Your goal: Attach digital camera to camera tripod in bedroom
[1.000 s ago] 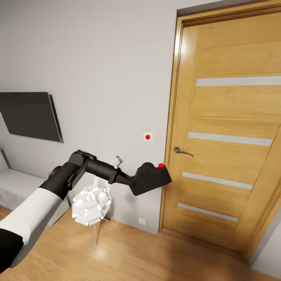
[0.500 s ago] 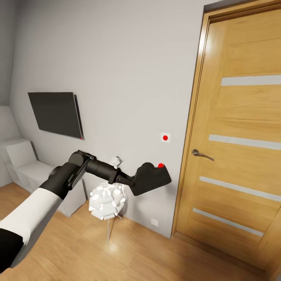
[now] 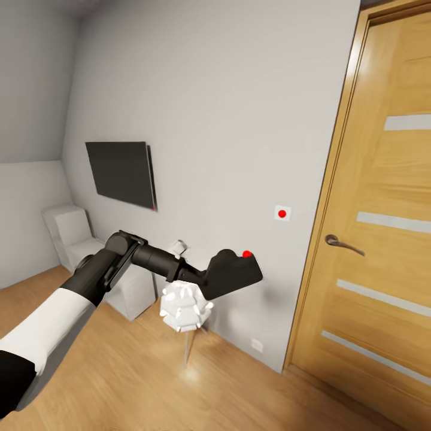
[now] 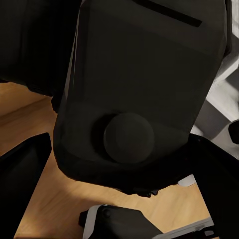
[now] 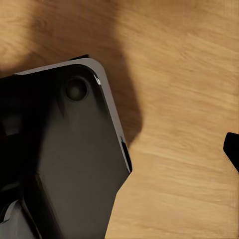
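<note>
- Left gripper (image 3: pixel 206 280): jaws pinched on the small matte black boxy digital camera (image 3: pixel 232 273), held out in front of the robot at the end of the black forearm; in the left wrist view the camera body (image 4: pixel 139 94) lies close before the lens, its round black knob (image 4: pixel 128 138) facing the viewer.
- Digital camera: tilted, with its bright red button (image 3: pixel 246 254) at the 1 o'clock corner of the body in the head view; it is carried in the air, in front of the pale grey wall (image 3: pixel 227 120).
- Right gripper: one dark fingertip (image 5: pixel 232 149) shows at the 3 o'clock edge of the right wrist view, over the light wood floor (image 5: pixel 184 99); whether its jaws are spread or pressed together cannot be told.
- White flower-shaped lamp on a thin leg (image 3: pixel 185 306): stands on the floor at 7 o'clock from the camera, partly behind the gripper.
- Dark flat wall screen (image 3: pixel 121 173): at 10 o'clock from the camera.
- White boxy seat (image 3: pixel 72 230): below the screen, near the room's corner.
- Small white wall plate with a red dot (image 3: pixel 282 213): at 1 o'clock from the camera, between it and the oak door with pale horizontal strips (image 3: pixel 383 239); the door's metal lever handle (image 3: pixel 341 242) lies at 3 o'clock.
</note>
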